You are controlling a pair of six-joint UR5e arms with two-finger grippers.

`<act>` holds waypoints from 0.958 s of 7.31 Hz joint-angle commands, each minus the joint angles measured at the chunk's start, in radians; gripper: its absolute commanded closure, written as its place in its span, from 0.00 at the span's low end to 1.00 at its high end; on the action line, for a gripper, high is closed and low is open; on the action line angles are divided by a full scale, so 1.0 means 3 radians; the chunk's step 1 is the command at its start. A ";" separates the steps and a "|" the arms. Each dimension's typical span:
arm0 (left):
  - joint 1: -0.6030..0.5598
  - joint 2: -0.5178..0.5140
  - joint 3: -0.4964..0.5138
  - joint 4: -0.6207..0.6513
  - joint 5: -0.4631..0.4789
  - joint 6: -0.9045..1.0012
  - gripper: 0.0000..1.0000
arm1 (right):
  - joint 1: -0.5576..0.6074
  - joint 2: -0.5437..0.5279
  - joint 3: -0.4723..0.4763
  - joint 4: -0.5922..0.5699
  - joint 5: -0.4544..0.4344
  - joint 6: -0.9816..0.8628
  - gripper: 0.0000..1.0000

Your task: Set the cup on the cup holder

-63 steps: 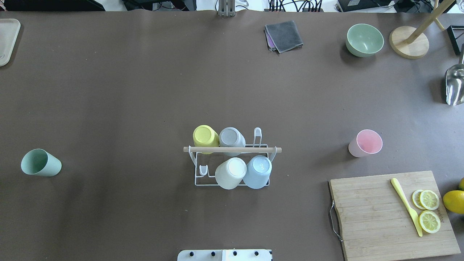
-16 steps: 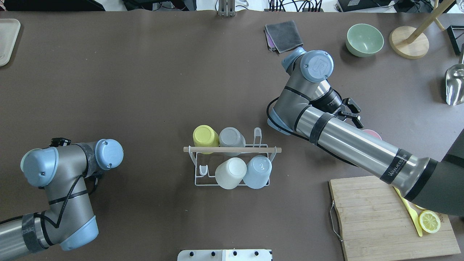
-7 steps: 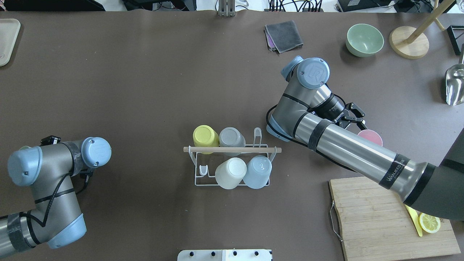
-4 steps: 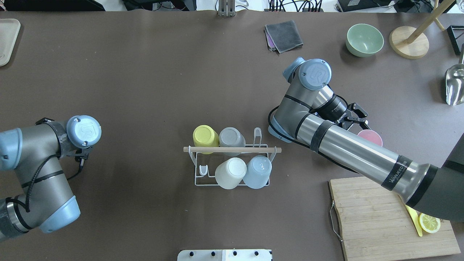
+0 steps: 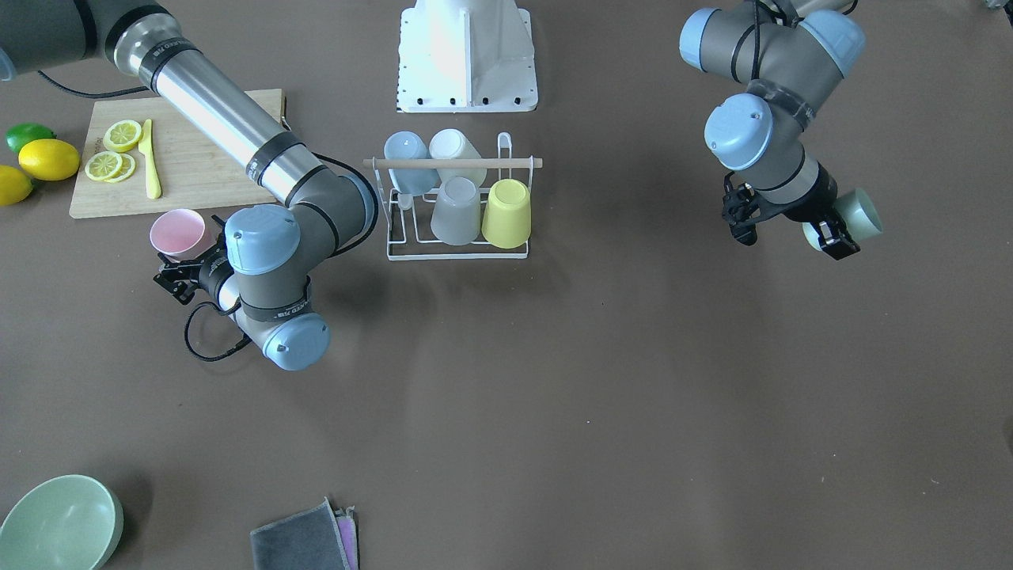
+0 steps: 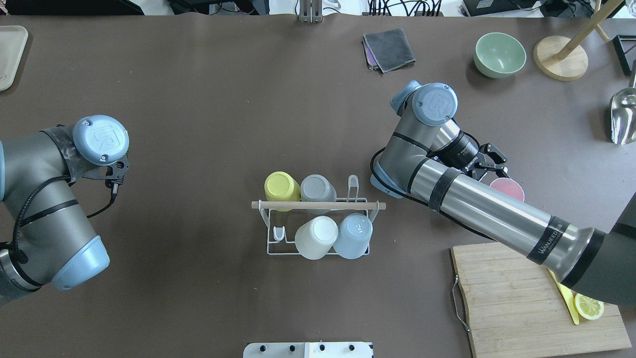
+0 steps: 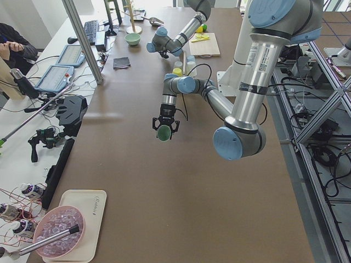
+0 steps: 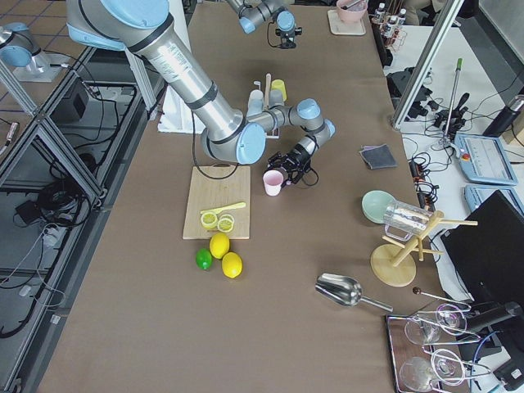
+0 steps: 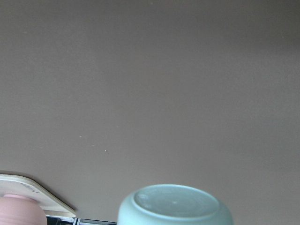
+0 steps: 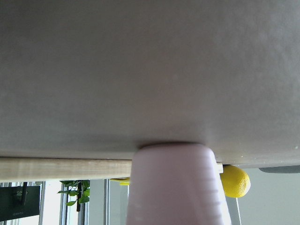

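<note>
Left jaws are closed on the green cup point(image 5: 859, 214), held clear of the table point(image 6: 198, 99) near its left end. Right jaws are open; the pink cup point(image 6: 508, 189) stands just beside them. The cup holder point(image 6: 298, 205) stands mid-table. Right forearm point(image 6: 497, 214) label reads "WANEED"; joint cap point(image 6: 435, 103) reads "UR".

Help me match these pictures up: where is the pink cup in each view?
Front-facing: pink cup at left, beside the board.
Overhead: right of centre, partly hidden.
Exterior left: cannot make it out.
Exterior right: centre, beside the board.
Left wrist: not in it.
Right wrist: bottom centre, close up.
Landmark: the cup holder mid-table, also in the overhead view.
</note>
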 commanded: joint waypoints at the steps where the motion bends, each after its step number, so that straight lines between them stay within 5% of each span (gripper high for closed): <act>1: -0.0155 0.0018 -0.0029 -0.0436 -0.0003 -0.0013 0.67 | -0.0005 -0.0020 0.0019 -0.0003 0.0000 0.0000 0.01; 4: -0.0438 0.0044 -0.0045 -0.0843 -0.0054 -0.0267 0.84 | -0.0015 -0.0071 0.0106 -0.0044 -0.0011 0.0000 0.13; 5: -0.0569 0.0044 -0.0025 -0.1030 -0.0160 -0.0319 1.00 | -0.0031 -0.0096 0.0117 -0.0044 -0.0016 0.0000 0.13; 7: -0.0683 0.0039 -0.0004 -0.1160 -0.0391 -0.0578 1.00 | -0.0026 -0.0101 0.0132 -0.0050 -0.0036 0.0000 0.24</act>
